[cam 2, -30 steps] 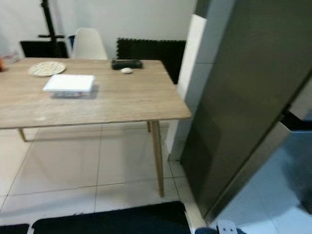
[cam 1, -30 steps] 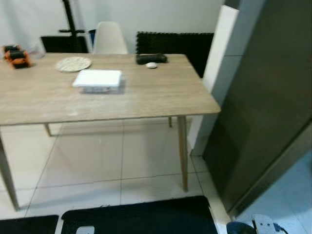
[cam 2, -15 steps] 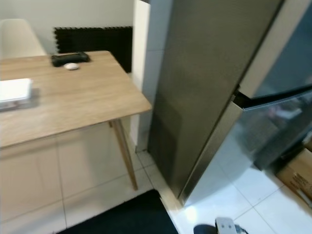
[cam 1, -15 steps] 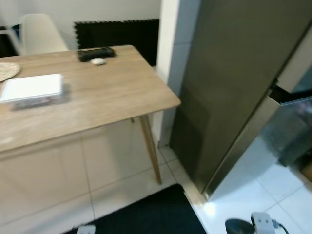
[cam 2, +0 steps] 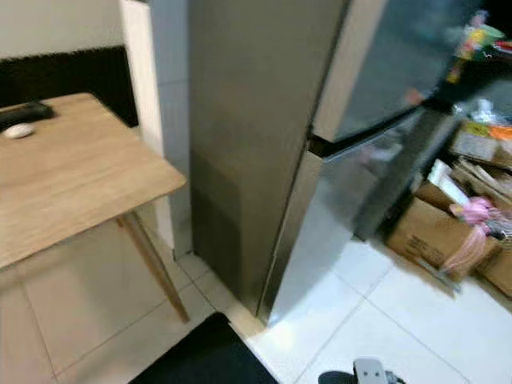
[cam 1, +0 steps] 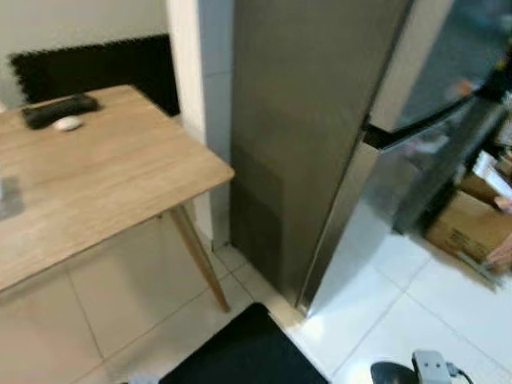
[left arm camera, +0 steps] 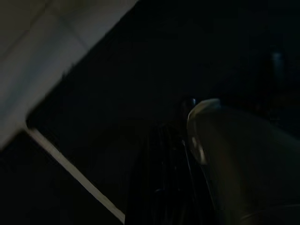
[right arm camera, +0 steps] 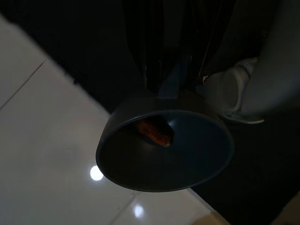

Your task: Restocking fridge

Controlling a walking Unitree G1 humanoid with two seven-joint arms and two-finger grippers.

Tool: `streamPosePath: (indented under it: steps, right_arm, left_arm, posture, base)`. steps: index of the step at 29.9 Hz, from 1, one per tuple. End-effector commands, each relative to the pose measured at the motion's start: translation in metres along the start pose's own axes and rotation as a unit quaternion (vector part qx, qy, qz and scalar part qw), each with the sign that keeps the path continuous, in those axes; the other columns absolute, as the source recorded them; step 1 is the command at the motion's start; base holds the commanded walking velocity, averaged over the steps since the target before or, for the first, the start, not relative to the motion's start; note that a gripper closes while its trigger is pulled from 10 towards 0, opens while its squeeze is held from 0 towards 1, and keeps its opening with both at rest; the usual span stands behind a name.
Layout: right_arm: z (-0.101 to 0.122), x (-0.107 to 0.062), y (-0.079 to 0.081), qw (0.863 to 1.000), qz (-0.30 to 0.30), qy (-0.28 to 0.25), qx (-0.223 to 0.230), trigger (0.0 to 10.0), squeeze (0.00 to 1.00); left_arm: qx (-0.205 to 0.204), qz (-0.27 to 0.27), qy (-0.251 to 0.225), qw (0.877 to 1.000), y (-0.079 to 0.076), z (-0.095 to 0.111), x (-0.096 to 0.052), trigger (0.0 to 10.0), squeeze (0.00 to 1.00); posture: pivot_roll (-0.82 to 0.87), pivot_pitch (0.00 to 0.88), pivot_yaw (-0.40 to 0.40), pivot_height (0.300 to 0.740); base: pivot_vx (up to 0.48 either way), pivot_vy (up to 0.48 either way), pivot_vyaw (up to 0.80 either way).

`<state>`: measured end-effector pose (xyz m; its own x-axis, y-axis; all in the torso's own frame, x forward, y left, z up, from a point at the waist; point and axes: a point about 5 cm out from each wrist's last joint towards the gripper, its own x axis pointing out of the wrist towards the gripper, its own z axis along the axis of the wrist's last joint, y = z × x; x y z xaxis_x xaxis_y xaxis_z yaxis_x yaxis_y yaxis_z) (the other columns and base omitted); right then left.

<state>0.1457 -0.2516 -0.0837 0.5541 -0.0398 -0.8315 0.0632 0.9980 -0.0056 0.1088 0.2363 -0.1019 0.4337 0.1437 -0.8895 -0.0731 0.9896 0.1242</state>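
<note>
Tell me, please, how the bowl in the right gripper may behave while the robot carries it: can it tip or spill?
The bowl looks rigid and smooth, so it may slip between the fingers, which seem to pinch just one edge. Held so, it could tilt easily. The small reddish piece inside lies loose and would probably slide or fall out.

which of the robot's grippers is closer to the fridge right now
Right. The right gripper, holding a dark bowl, sits low on the white tiles before the fridge. The left gripper hangs over the black mat, farther away.
</note>
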Motion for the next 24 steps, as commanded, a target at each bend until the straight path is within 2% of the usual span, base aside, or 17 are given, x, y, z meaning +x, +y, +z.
streamPosePath:
  steps: [1, 4, 7, 11, 24]
  right_arm:
    - [0.0017, -0.0002, -0.0022, 1.0, -0.006, -0.003, 0.001, 10.0, 0.0]
    - [0.0032, 0.0004, 0.0001, 1.0, -0.005, -0.01, -0.009, 10.0, 0.0]
    - [0.0036, 0.0009, 0.0028, 1.0, 0.0, -0.014, -0.007, 10.0, 0.0]
    - [0.0023, 0.0012, 0.0049, 1.0, 0.002, -0.012, -0.008, 10.0, 0.0]
    - [-0.0001, 0.001, 0.0063, 1.0, 0.004, -0.009, -0.008, 10.0, 0.0]
  left_arm:
    - [0.001, -0.009, 0.002, 1.0, -0.0061, -0.0015, 0.0002, 10.0, 0.0]
    - [0.002, -0.017, 0.0, 1.0, -0.008, 0.0, 0.0006, 10.0, 0.0]
    - [-0.007, -0.022, -0.001, 1.0, -0.0097, 0.001, 0.0009, 10.0, 0.0]
    - [-0.022, -0.026, -0.005, 0.999, -0.0121, 0.0027, 0.0013, 10.0, 0.0]
    - [-0.019, -0.03, -0.003, 0.999, -0.0126, 0.002, 0.0012, 10.0, 0.0]
  posture:
    - [-0.05, 0.0, -0.035, 0.74]
    - [-0.05, 0.0, -0.034, 0.74]
    - [-0.05, 0.0, -0.034, 0.74]
    - [-0.05, 0.0, -0.033, 0.74]
    - [-0.05, 0.0, -0.033, 0.74]
  base:
    - [0.0, 0.0, -0.8]
    - [0.0, 0.0, -0.67]
    - [0.0, -0.337, 0.0]
    - [0.0, -0.458, 0.0]
    - [0.0, -0.469, 0.0]
